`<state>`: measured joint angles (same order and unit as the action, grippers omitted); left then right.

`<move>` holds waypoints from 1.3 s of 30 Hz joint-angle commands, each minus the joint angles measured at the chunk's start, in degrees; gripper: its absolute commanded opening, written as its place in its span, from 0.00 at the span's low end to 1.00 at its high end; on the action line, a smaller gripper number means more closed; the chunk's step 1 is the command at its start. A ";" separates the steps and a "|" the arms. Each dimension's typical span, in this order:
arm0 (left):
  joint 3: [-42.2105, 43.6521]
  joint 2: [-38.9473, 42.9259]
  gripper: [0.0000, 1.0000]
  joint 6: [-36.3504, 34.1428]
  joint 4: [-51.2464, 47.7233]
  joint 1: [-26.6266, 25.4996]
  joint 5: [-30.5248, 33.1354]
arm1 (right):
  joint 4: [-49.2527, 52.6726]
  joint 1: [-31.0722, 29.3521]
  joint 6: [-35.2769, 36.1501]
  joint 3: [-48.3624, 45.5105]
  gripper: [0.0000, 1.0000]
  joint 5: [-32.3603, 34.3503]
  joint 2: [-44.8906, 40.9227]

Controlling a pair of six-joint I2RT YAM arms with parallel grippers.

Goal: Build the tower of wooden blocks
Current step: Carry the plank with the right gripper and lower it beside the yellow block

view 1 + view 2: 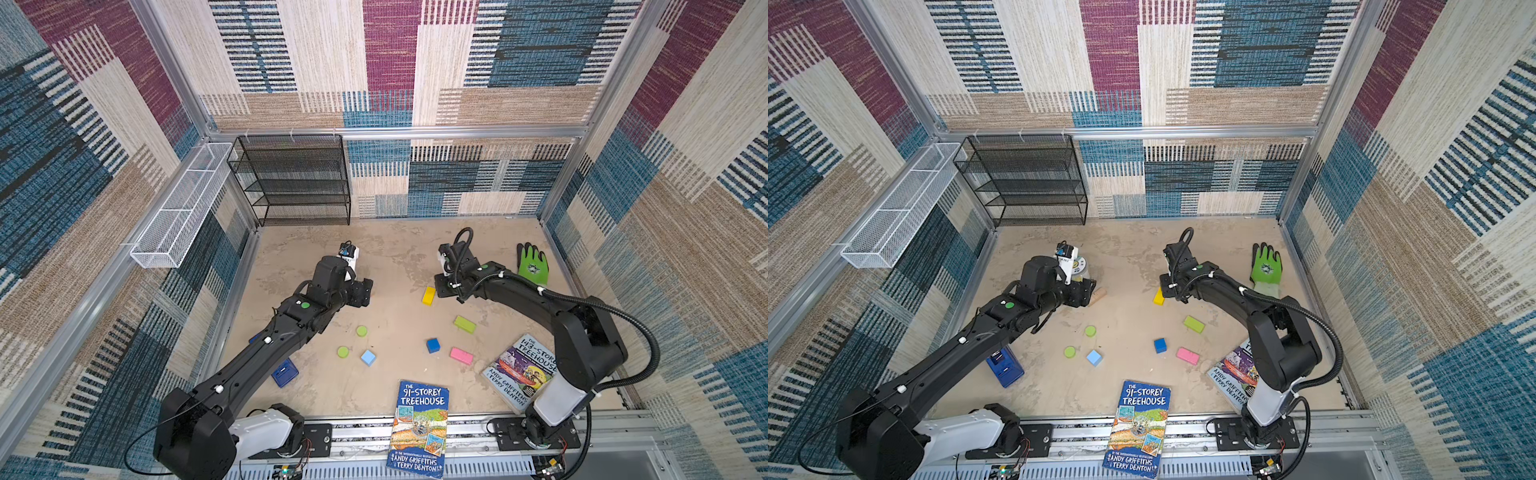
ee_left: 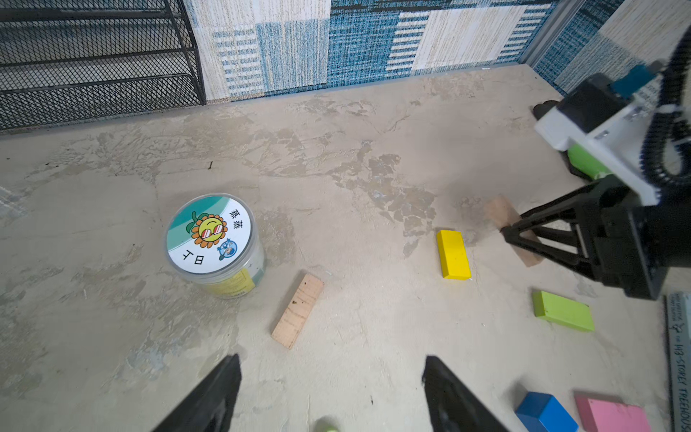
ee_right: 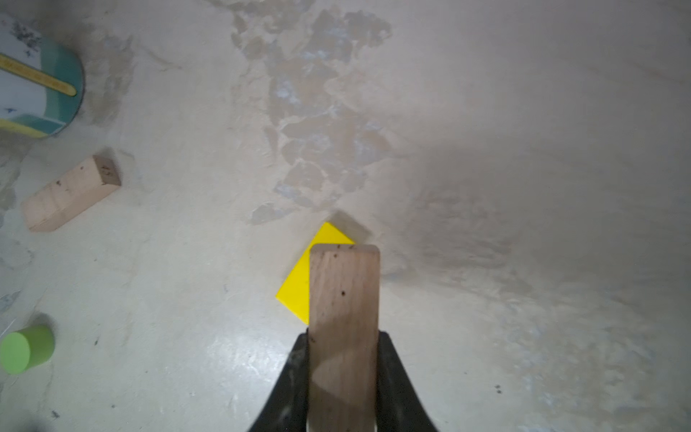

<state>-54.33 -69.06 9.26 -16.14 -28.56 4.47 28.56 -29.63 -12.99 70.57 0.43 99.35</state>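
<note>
Right wrist view: we see the right pincer [image 3: 343, 336] closed narrow on a tan bar [image 3: 344, 284]. The bar juts past the fingertips and covers part of the yellow oblong [image 3: 297, 291], which lies on the surface [image 3: 486, 149] beneath. We cannot tell whether the bar's far end touches down.

In the left wrist view the left pincer [image 2: 332, 392] stands wide over bare surface. The second tan bar [image 2: 298, 310] lies flat just ahead, near the round tin [image 2: 215, 239].

In a top view, the left arm's wrist hides most of that tin [image 1: 1079, 266]. Its forearm crosses the lower left and covers part of the dark-blue case [image 1: 285, 372].

At mid-frame two lime round pieces [image 1: 361, 331] [image 1: 343, 352] and the light-blue cube [image 1: 368, 357] lie near each other. Further right sit the dark-blue cube [image 1: 433, 345], pink oblong [image 1: 461, 355] and lime oblong [image 1: 464, 324], all apart.

Along the lower edge lie two Treehouse books [image 1: 419, 428] [image 1: 521, 374], and the right arm overlaps the second. A green glove [image 1: 532, 264] lies right of the centre. A black mesh shelf [image 1: 291, 183] and white wire basket [image 1: 183, 208] stand at the upper left.
</note>
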 commanded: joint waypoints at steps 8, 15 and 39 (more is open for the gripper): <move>1.65 2.92 0.81 -1.17 -0.28 0.02 2.56 | 0.80 -7.77 -0.04 12.71 0.01 -3.73 14.83; 2.60 4.02 0.81 -1.61 0.06 0.08 3.57 | 1.52 -9.44 0.86 15.94 0.04 -3.86 20.36; 2.82 3.49 0.81 -1.52 0.51 0.08 3.70 | 0.18 -10.63 -0.09 8.88 0.63 0.38 17.79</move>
<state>-51.55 -65.41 8.99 -16.32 -28.51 7.55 27.22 -40.12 -11.94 80.47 0.67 117.25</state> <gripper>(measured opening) 0.811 0.638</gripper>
